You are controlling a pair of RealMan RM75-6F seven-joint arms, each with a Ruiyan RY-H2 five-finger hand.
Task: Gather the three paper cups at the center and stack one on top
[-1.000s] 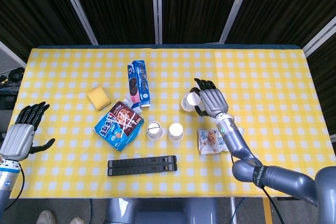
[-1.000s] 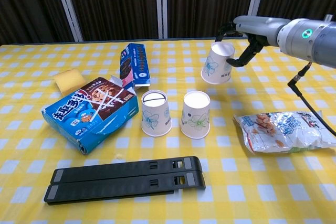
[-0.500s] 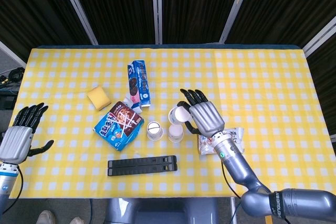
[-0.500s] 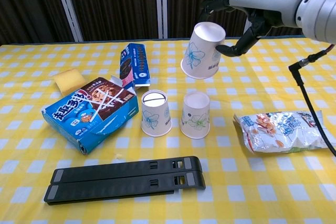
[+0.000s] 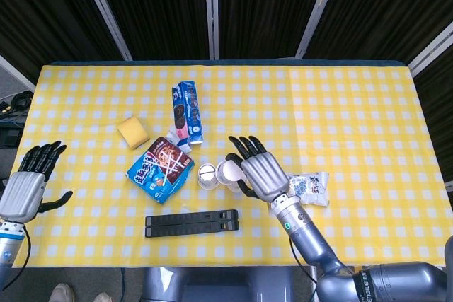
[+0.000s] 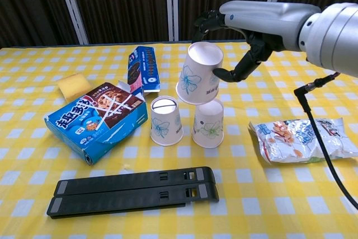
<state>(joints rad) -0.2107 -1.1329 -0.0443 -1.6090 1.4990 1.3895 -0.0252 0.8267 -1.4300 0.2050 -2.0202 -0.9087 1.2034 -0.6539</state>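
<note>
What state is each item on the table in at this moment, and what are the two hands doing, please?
held paper cup: upside down, tilted, lifted above the two standing cups
right hand: grips the held paper cup
left paper cup: upside down on the table
right paper cup: upside down on the table
left hand: open, holds nothing
blue snack box: lying, end flap open
snack bag: lying flat

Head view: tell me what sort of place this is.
Probably a robot test or demo setup, not a home: a table under a yellow checked cloth, dark curtains with metal frame bars behind, and staged snack packs and paper cups beneath a robotic right hand.
</note>
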